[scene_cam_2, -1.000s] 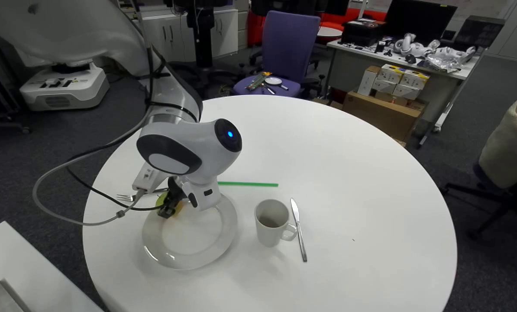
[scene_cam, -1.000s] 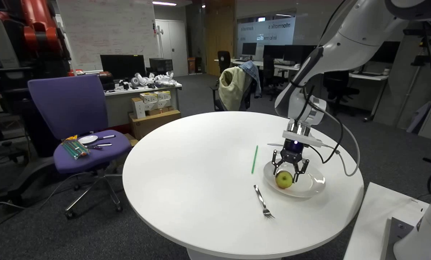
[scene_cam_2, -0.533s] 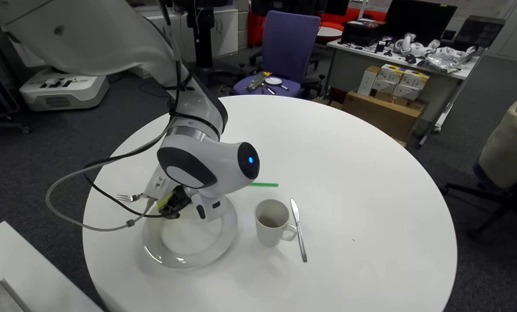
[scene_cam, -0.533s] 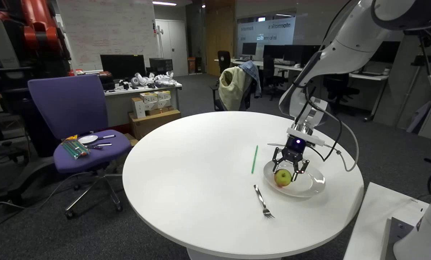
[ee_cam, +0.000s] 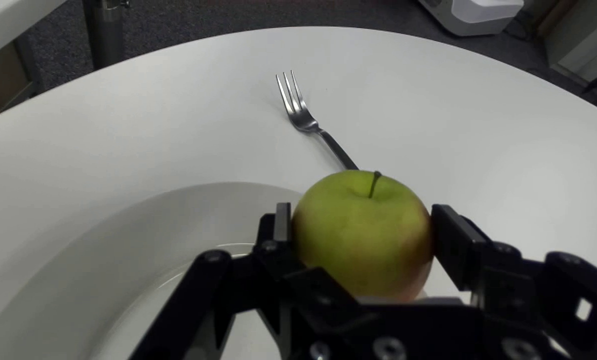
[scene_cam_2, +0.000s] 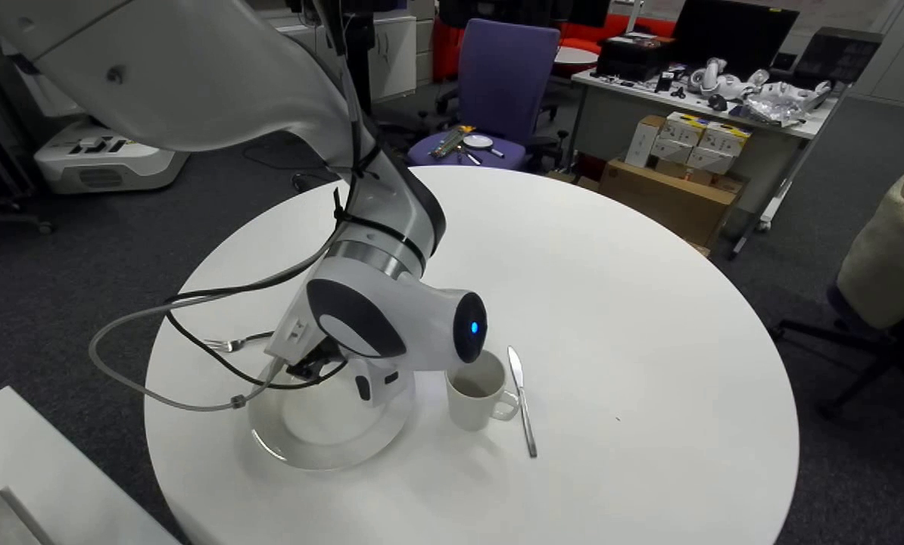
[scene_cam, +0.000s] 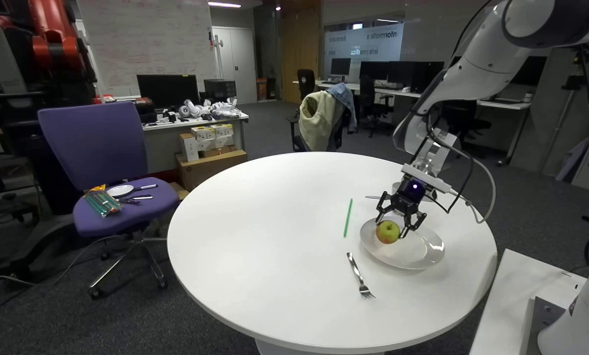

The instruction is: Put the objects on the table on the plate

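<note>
A round, smooth white table point(scene_cam: 275, 236) is bearing the setting. A white, jointed robot arm point(scene_cam: 482, 69) is tilting further, suggesting final alignment over the round, shallow white plate point(scene_cam: 423, 254) before release. A white, handled mug point(scene_cam_2: 471, 405), uncovered a second ago in an exterior view, is now standing partly behind the arm. A black, two-fingered gripper point(ee_cam: 362, 235) is clamping a round, yellow-green apple point(scene_cam: 387, 232) at the plate's rim; it is appearing higher than earlier, plate contact remaining unclear. A silvery metal knife point(scene_cam_2: 526, 412), silvery metal fork point(scene_cam: 357, 272) and thin green stick point(scene_cam: 348, 218) are lying off the plate.
</note>
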